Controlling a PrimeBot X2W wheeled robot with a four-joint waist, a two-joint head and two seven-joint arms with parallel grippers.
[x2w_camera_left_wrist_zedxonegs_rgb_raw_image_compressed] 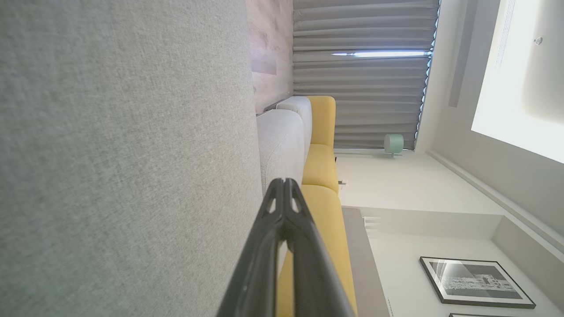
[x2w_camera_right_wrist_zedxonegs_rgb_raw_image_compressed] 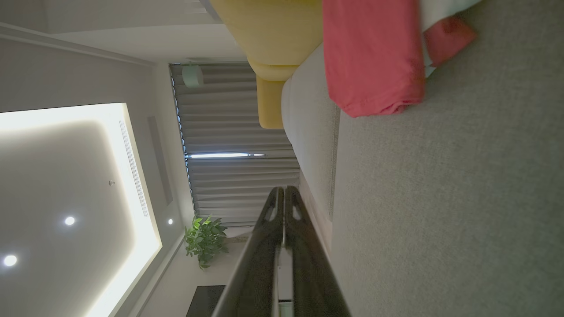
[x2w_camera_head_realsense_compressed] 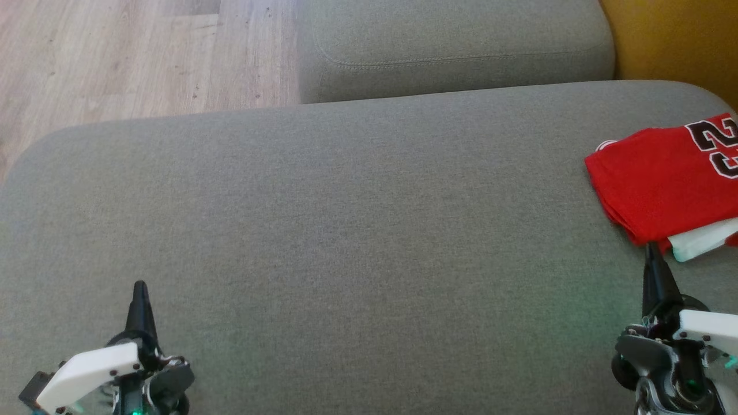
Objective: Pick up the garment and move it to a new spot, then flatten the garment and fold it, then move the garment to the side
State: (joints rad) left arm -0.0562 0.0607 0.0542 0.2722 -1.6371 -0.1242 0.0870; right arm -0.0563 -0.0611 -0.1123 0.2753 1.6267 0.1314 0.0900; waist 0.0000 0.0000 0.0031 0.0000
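Grey cushion (x2w_camera_head_realsense_compressed: 346, 230): spans most of the head view, from the left edge to the right edge, and carries the garment.
Second cushion (x2w_camera_head_realsense_compressed: 455, 46): grey as well, at the upper middle of the head view, behind the large one.
Wooden floor (x2w_camera_head_realsense_compressed: 115, 57): pale planks in the upper left of the head view.
Yellow seat (x2w_camera_head_realsense_compressed: 669, 40): in the upper right corner of the head view; in the left wrist view it (x2w_camera_left_wrist_zedxonegs_rgb_raw_image_compressed: 321, 167) lies beyond the grey cushions.
Garment (x2w_camera_head_realsense_compressed: 657, 178): a folded red jersey with dark, white-edged numerals, lying on the grey cushion at the right edge of the head view, which cuts it off. Its long axis runs across the frame and rises slightly toward the right. The folded short end points left, and a white layer shows under the lower edge. In the right wrist view it (x2w_camera_right_wrist_zedxonegs_rgb_raw_image_compressed: 374, 57) sits at the top.
Right gripper (x2w_camera_head_realsense_compressed: 651, 249): at the lower right, pointing up the frame, with its tip at the garment's lower left corner; whether it touches cannot be told. The fingers are clenched together on nothing (x2w_camera_right_wrist_zedxonegs_rgb_raw_image_compressed: 284, 190).
Left gripper (x2w_camera_head_realsense_compressed: 140, 286): at the lower left over bare cushion, well apart from the garment, its fingers pressed together with nothing between them (x2w_camera_left_wrist_zedxonegs_rgb_raw_image_compressed: 284, 182).
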